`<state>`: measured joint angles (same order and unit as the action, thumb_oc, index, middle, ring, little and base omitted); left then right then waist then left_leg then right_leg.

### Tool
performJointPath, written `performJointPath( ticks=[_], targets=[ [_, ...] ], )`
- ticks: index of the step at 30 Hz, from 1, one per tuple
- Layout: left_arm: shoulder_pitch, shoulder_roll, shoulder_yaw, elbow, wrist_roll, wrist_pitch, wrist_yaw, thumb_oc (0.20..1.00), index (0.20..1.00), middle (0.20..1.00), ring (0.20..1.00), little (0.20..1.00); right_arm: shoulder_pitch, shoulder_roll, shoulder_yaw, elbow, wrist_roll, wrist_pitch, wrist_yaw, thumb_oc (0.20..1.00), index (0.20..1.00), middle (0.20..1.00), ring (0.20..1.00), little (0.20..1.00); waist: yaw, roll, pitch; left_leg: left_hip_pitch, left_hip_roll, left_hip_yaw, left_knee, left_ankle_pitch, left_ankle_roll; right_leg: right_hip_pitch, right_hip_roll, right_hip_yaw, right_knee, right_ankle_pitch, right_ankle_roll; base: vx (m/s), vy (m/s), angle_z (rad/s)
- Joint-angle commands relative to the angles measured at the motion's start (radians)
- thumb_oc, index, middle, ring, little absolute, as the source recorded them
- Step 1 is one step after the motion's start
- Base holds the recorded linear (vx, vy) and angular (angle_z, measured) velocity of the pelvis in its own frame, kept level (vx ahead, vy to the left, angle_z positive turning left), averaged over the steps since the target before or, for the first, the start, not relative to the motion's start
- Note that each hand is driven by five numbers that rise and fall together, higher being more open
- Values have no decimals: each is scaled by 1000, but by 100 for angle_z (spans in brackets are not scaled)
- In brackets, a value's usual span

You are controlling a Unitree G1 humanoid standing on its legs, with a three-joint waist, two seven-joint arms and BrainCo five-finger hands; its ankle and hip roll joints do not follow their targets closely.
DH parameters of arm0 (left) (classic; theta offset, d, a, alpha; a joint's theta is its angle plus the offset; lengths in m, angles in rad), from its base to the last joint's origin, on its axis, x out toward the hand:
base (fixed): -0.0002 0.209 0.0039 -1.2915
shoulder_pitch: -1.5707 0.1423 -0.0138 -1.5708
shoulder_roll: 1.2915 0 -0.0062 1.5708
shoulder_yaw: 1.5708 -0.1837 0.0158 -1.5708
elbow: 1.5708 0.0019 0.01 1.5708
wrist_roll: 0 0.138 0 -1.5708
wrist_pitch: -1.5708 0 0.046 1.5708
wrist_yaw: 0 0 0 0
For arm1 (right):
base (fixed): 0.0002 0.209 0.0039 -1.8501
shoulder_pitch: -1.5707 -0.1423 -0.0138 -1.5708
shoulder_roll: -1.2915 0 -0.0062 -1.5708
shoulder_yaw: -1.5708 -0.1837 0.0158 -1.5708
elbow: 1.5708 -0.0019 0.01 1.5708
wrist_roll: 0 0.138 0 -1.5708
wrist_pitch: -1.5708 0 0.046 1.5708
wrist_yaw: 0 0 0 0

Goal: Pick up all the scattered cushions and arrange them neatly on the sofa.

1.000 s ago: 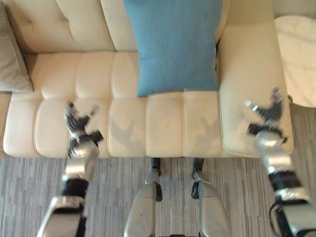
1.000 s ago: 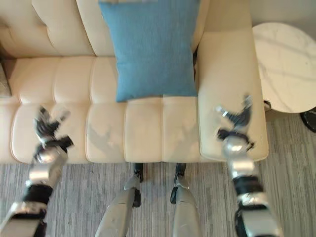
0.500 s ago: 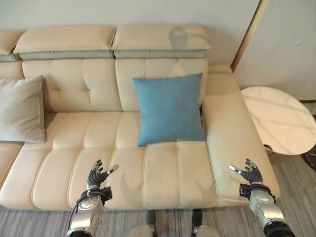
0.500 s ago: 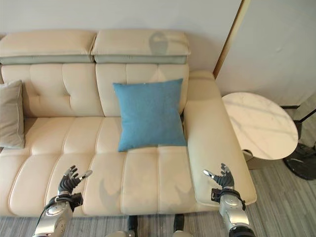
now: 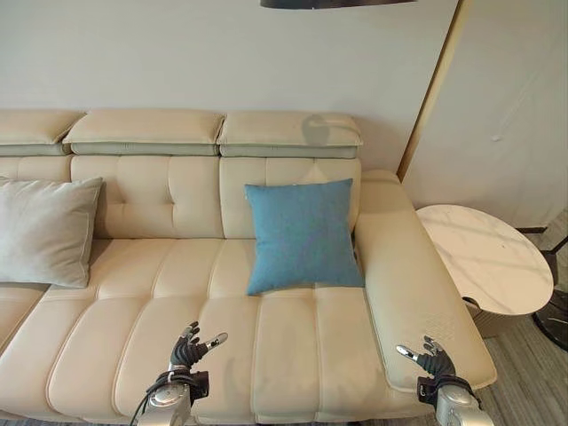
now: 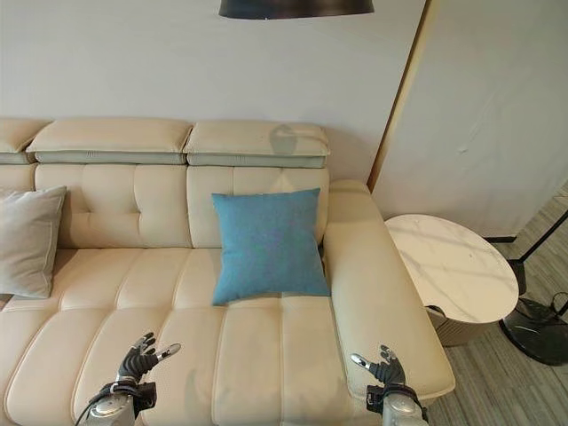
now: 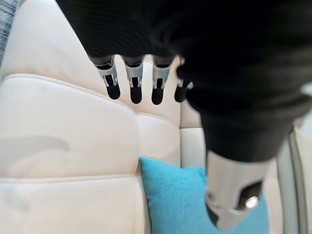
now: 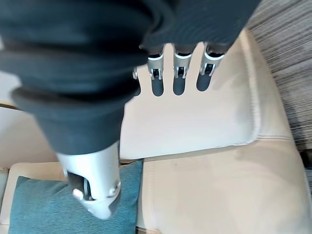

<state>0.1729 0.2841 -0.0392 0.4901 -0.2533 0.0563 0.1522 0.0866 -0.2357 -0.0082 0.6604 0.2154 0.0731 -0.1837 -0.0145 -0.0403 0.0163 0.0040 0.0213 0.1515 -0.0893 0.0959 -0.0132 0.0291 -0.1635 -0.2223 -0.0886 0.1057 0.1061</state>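
Head camera has tilted up over the last second: the floor strip at the front edge has dropped from view and the wall, headrests and a dark lamp shade (image 6: 295, 8) now show, so the whole shift is camera motion, not objects moving. The blue cushion (image 5: 302, 234) leans upright against the backrest of the sofa (image 5: 115, 346) at its right end, just beside the armrest (image 5: 417, 293), same spot on the seat as before. The grey cushion (image 5: 44, 231) stands against the backrest farther left, well apart from the blue one. Left hand (image 5: 188, 348) hovers low over the front of the seat, fingers spread and relaxed, holding nothing; its wrist view shows straight fingers (image 7: 135, 85) over bare seat, the blue cushion beyond. Right hand (image 5: 431, 359) is over the front end of the armrest, likewise spread and empty; fingers (image 8: 179, 75) straight in its wrist view. Relative to a second ago, both hands sit lower in the frame and appear drawn back toward the body. Round marble side table (image 5: 484, 257) stands right of the armrest. Judgement: both visible cushions are already placed and upright; the raised gaze reads as a check of the arrangement. No cushion is visible on the floor, so the task looks at or near completion.
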Motion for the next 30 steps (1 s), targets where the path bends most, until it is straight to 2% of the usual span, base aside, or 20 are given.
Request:
performJointPath(
  ticks=[1, 4, 5, 7, 9, 10, 12, 13, 15, 16, 17, 19, 20, 21, 24, 25, 27, 28, 29, 30],
  targets=[
    [-43, 7, 10, -50, 45, -25, -3, 1000, 1000, 1000, 1000, 1000, -67, -20, 2, -8, -22, -28, -3, 1000, 1000, 1000, 1000, 1000, 20, 7, 48, 64, -19, 10, 2, -137, 6, 61, 22, -59, 8, -99, 45, -94, 62, -1],
    [-38, 18, 9, -66, 38, -24, -1, 1000, 1000, 1000, 1000, 1000, -65, -17, -2, -23, -26, -25, -9, 1000, 1000, 1000, 1000, 1000, 12, 8, 82, 41, -17, 22, 2, -128, 13, 12, 16, -46, 40, -74, 53, -155, 58, -6],
    [-56, 25, 15, -61, 32, -27, 11, 1000, 1000, 1000, 1000, 1000, -93, -7, -1, -28, -19, -32, -24, 1000, 1000, 1000, 1000, 1000, 7, 8, 108, 3, -11, 50, 2, -118, 11, -37, 17, -28, 14, -20, 69, -241, 41, -16],
    [-65, 35, 18, -58, 35, -26, 18, 1000, 1000, 1000, 1000, 1000, -101, -2, -3, -42, -17, -34, -36, 1000, 1000, 1000, 1000, 1000, 5, 12, 112, -23, -3, 63, 2, -108, 13, -70, 18, -10, 19, -1, 74, -253, 23, -37],
    [-74, 49, 15, -61, 52, -26, 23, 1000, 1000, 1000, 1000, 1000, -103, 10, 10, -39, -7, -45, -28, 1000, 1000, 1000, 1000, 1000, 12, 36, 113, -42, 15, 76, 2, -102, 17, -55, 16, -1, 232, -141, 43, -180, 51, -50],
    [-74, 49, 15, -61, 53, -26, 23, 1000, 1000, 1000, 1000, 1000, -103, 10, 10, -40, -7, -45, -28, 1000, 1000, 1000, 1000, 1000, 12, 35, 114, -42, 14, 77, 2, -101, 18, -58, 14, 0, 240, -146, 42, -42, 29, -43],
    [-63, 46, 18, -49, 47, -21, 13, 1000, 1000, 1000, 1000, 1000, -86, 5, 14, -31, -20, -40, -12, 1000, 1000, 1000, 1000, 1000, 15, 27, 88, -43, -2, 81, 2, -112, 22, 9, 11, 4, 365, -221, 28, -94, -68, -26],
    [-58, 43, 21, -39, 39, -18, 12, 1000, 1000, 1000, 1000, 1000, -83, 2, 9, -30, -24, -36, -11, 1000, 1000, 1000, 1000, 1000, 18, 16, 78, -46, -14, 81, 2, -110, 21, 44, 20, 18, 371, -219, 34, -129, -158, -5],
    [-55, 40, 23, -36, 34, -18, 12, 1000, 1000, 1000, 1000, 1000, -80, 1, 5, -29, -20, -33, -11, 1000, 1000, 1000, 1000, 1000, 21, 8, 72, -54, -19, 84, 2, -100, 19, 77, 37, 31, 345, -218, 32, -109, -120, -4],
    [-50, 38, 25, -36, 29, -16, 17, 1000, 1000, 1000, 1000, 1000, -77, 3, 1, -31, -14, -30, -11, 1000, 1000, 1000, 1000, 1000, 26, -1, 69, -65, -24, 86, 2, -89, 16, 112, 58, 40, 301, -241, 26, -285, -232, -16],
    [-49, 28, 48, -41, 12, -15, 27, 1000, 1000, 1000, 1000, 1000, -77, 2, 10, -27, -9, -28, -10, 1000, 1000, 1000, 1000, 1000, 42, -5, 73, -89, -10, 92, 2, -39, -6, 143, 81, 9, 201, -309, -1, -277, -232, -14],
    [-47, 25, 52, -46, 11, -12, 27, 1000, 1000, 1000, 1000, 1000, -77, -1, 13, -34, -12, -25, -7, 1000, 1000, 1000, 1000, 1000, 42, -8, 78, -94, -3, 86, 2, -20, -15, 152, 101, 10, 168, -321, -22, -221, -193, -11],
    [-47, 25, 52, -46, 11, -12, 27, 1000, 1000, 1000, 1000, 1000, -77, -1, 13, -34, -12, -25, -7, 1000, 1000, 1000, 1000, 1000, 41, -8, 78, -94, -3, 86, 2, -20, -15, 152, 101, 9, 167, -320, -22, -479, -351, 6],
    [-63, 24, 50, -43, 5, -11, 30, 1000, 1000, 1000, 1000, 1000, -70, -10, 9, -47, 0, -30, -13, 1000, 1000, 1000, 1000, 1000, 31, 4, 104, -134, 25, 72, 2, 59, -49, 142, 155, 10, 128, -317, -57, -447, -306, 11],
    [-86, 21, 37, -41, 4, -8, 34, 1000, 1000, 1000, 1000, 1000, -55, -27, 1, -69, 13, -39, -22, 1000, 1000, 1000, 1000, 1000, 16, 11, 148, -159, 47, 74, 2, 73, -92, 129, 176, -21, 114, -309, -74, -524, -298, 48],
    [-96, 20, 33, -38, -1, -15, 38, 1000, 1000, 1000, 1000, 1000, -61, -42, 14, -75, 9, -44, -22, 1000, 1000, 1000, 1000, 1000, 17, 15, 169, -169, 57, 5, 2, 86, -98, 113, 186, -35, 101, -288, -86, -557, -246, 31],
    [-101, 21, 38, -40, 2, -17, 39, 1000, 1000, 1000, 1000, 1000, -71, -54, 18, -78, 0, -38, -20, 1000, 1000, 1000, 1000, 1000, 19, 2, 172, -153, 54, -31, 48, 74, -82, 105, 169, -42, 82, -263, -83, -402, -162, 24],
    [-96, 21, 47, -46, -1, -16, 40, 1000, 1000, 1000, 1000, 1000, -67, -54, 17, -95, -3, -32, -14, 1000, 1000, 1000, 1000, 1000, 16, -11, 162, -132, 61, -9, 121, 32, -63, 98, 154, -49, 65, -240, -82, -206, -81, 5],
    [-96, 21, 47, -46, -1, -16, 40, 1000, 1000, 1000, 1000, 1000, -66, -54, 17, -95, -3, -32, -14, 1000, 1000, 1000, 1000, 1000, 16, -11, 161, -133, 61, -9, 123, 30, -63, 99, 154, -49, 65, -240, -82, -137, -72, -4],
    [-94, 23, 49, -50, 1, -19, 40, 1000, 1000, 1000, 1000, 1000, -66, -55, 15, -95, 0, -33, -12, 1000, 1000, 1000, 1000, 1000, 17, -21, 157, -114, 63, -10, 192, -32, -57, 100, 144, -41, 58, -240, -79, -70, -29, -22]
  ],
)
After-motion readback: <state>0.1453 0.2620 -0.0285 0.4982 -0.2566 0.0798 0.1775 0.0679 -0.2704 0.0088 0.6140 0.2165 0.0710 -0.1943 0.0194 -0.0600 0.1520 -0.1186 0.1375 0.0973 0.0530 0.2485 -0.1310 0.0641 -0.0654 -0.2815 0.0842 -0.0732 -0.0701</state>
